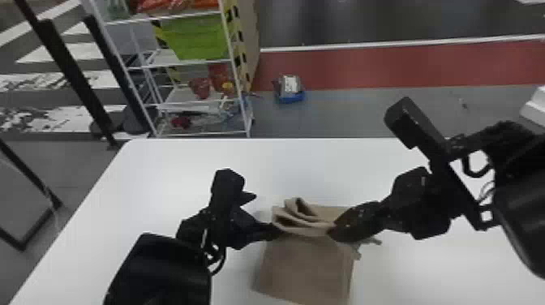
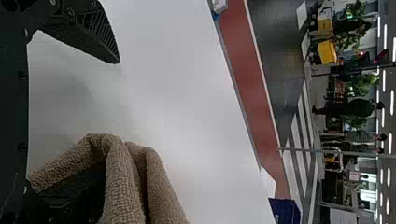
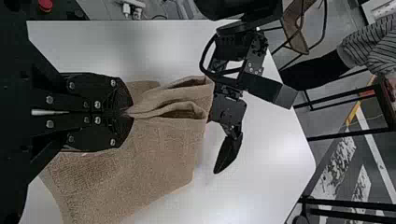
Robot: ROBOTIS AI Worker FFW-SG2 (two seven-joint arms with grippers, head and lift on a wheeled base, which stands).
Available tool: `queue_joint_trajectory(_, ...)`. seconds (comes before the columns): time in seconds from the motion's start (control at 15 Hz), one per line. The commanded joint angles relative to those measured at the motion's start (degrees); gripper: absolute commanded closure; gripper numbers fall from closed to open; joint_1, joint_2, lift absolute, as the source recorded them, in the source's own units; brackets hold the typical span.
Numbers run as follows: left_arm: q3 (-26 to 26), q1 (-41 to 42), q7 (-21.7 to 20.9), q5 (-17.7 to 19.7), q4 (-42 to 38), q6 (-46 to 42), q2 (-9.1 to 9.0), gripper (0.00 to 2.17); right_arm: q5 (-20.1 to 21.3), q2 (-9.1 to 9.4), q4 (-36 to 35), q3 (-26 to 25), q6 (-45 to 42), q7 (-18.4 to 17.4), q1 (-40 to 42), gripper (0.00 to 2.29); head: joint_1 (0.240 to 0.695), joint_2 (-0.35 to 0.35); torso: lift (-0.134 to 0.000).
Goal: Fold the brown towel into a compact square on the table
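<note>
Right now, the brown towel [image 1: 306,265] is on the white table [image 1: 162,170], with a flat part close to the robot and bumpy folds standing up between the two grippers. The left arm comes in on the towel's left side, and its gripper [image 1: 268,213] is wide apart, with one finger tucked into a towel fold and the other one bare, away from the cloth. On the towel's right side, the right arm slants in and down, and its gripper [image 1: 331,234] is pinched tight on the folds.
</note>
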Motion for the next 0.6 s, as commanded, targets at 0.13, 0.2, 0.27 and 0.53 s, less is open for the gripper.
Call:
queue_joint_trajectory(0.13, -0.01, -0.07, -0.09, 0.0, -0.08, 0.0, -0.15, 0.15, 0.35, -1.48, 0.16, 4.26, 0.0, 0.54, 0.63, 1.33, 0.695, 0.166, -0.124)
queue_joint_trajectory(0.2, -0.01, -0.07, -0.09, 0.0, -0.08, 0.0, -0.15, 0.15, 0.7, -1.39, 0.52, 4.96, 0.0, 0.54, 0.63, 1.33, 0.695, 0.168, -0.124)
queue_joint_trajectory(0.27, -0.01, 0.02, -0.09, 0.0, -0.08, 0.0, -0.15, 0.15, 1.31, -1.21, 0.87, 5.93, 0.0, 0.54, 0.63, 1.33, 0.695, 0.174, -0.124)
queue_joint_trajectory(0.53, -0.1, 0.02, -0.27, 0.0, -0.08, 0.0, -0.15, 0.15, 4.21, 0.02, 3.5, 7.51, -1.06, 0.54, 0.28, 1.33, 0.695, 0.183, -0.124)
